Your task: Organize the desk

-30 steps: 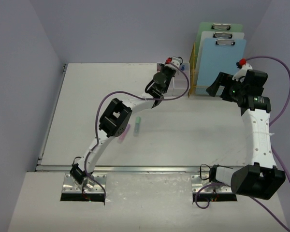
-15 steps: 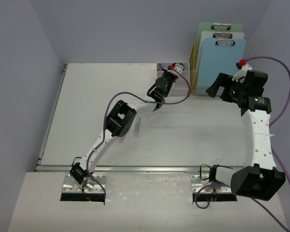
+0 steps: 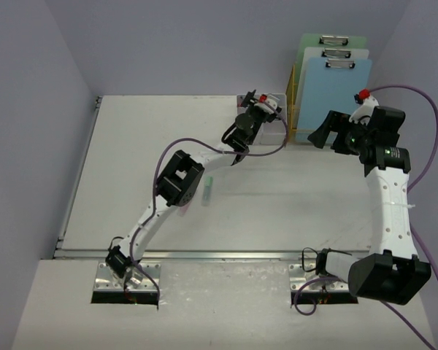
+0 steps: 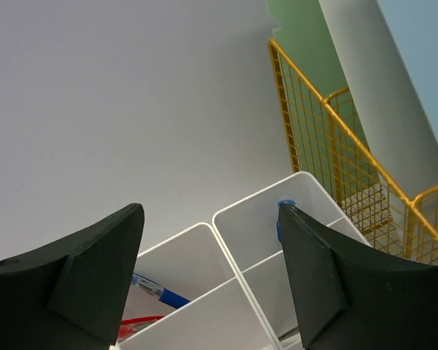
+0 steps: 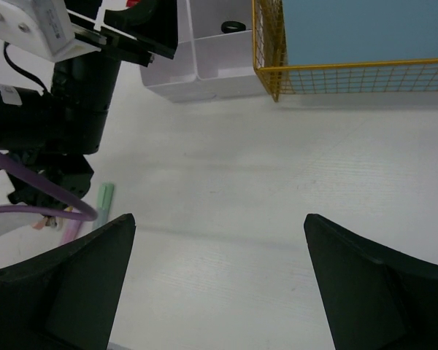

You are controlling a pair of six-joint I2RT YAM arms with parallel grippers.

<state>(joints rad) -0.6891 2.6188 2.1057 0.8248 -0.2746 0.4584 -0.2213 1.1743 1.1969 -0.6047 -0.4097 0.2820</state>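
The desk (image 3: 131, 160) is the wide white tabletop. My left gripper (image 3: 260, 108) hangs over the white organizer box (image 3: 276, 131) at the desk's back. In the left wrist view the left gripper (image 4: 210, 211) is open with nothing between its fingers. Below it, the organizer (image 4: 233, 262) holds a blue pen (image 4: 157, 292) and something red (image 4: 135, 324) in one compartment. A blue tip (image 4: 282, 208) shows by the right finger. My right gripper (image 3: 323, 133) hovers open above the desk's right part, empty in the right wrist view (image 5: 219, 219).
A gold wire rack (image 3: 295, 102) with several clipboards (image 3: 336, 95) stands right of the organizer. A green marker (image 3: 206, 189) and a pink marker (image 3: 184, 205) lie mid-desk by the left arm. A black ring (image 5: 232, 27) lies in an organizer compartment. A metal rail (image 3: 204, 255) runs along the near edge.
My left gripper has reached back over the organizer and gone from shut to open. The right arm has barely moved.
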